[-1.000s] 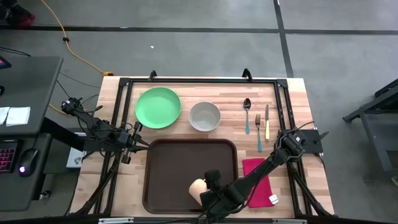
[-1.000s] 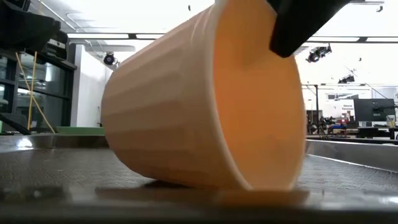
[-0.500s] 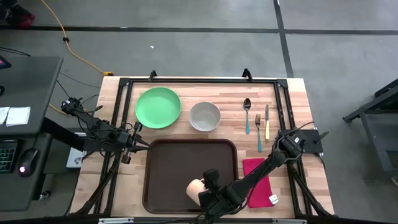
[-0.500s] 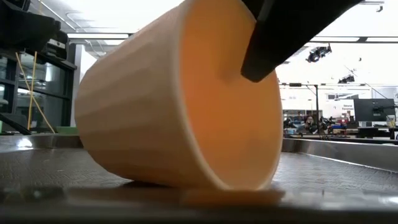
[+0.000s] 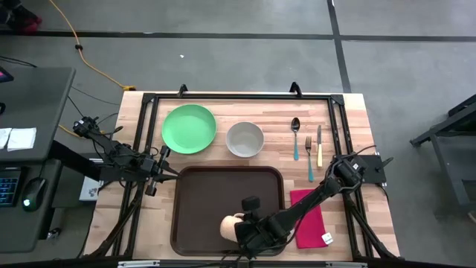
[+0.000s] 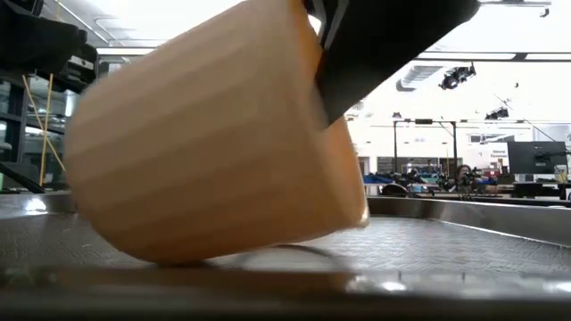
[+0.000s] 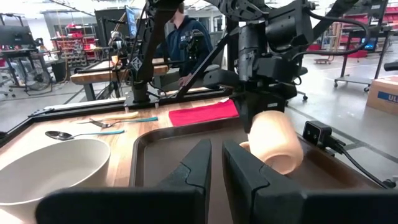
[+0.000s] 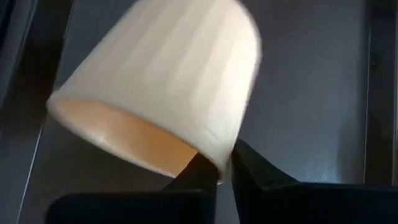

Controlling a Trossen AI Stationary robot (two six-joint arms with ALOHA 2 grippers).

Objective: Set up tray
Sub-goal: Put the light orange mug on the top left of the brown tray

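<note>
Cream cup (image 5: 231, 225) is pinched by its rim in our right end effector (image 5: 245, 227), tipped over the tray (image 5: 201, 193) just below, so we can stand it up there.

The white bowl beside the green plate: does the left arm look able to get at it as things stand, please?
Probably yes. The left gripper holds nothing and sits by the tray's far left corner; the white bowl stands on bare table nearby, with the green plate and the cutlery beside it. The right gripper is busy with the cup.
</note>
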